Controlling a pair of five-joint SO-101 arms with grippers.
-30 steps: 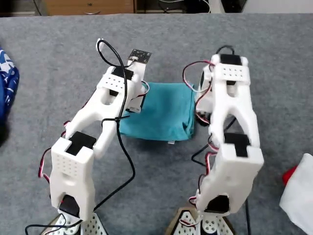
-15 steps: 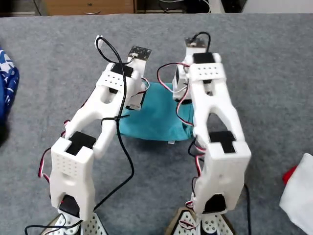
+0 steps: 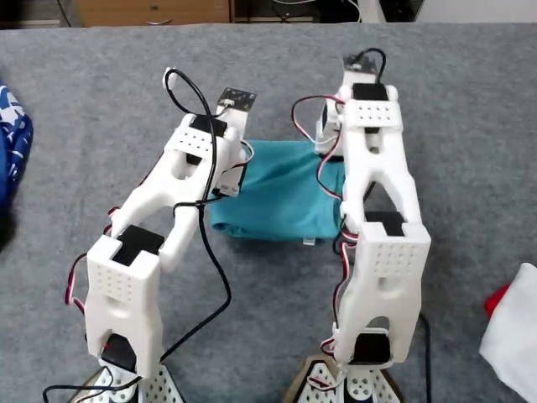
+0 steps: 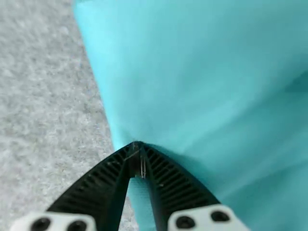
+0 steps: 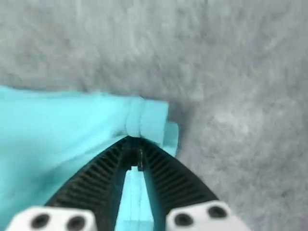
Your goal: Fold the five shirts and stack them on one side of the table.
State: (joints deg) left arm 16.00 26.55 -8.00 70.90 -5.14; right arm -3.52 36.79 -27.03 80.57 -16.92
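A teal shirt, folded to a rough rectangle, lies on the grey table between the two arms. My left gripper is shut on the shirt's left edge, with a strip of teal cloth pinched between its black fingers. In the high view this gripper sits at the shirt's left side. My right gripper is shut on a folded corner of the teal shirt. That gripper is at the shirt's far right corner, partly hidden under the arm.
A blue patterned shirt lies at the table's left edge. A white cloth with something red beside it lies at the near right. Grey table surrounds the arms. Wooden furniture stands behind the table.
The right arm swung from the shirt's right edge toward the far middle, then partly back right. The teal shirt has shifted slightly right. The left arm has hardly moved.
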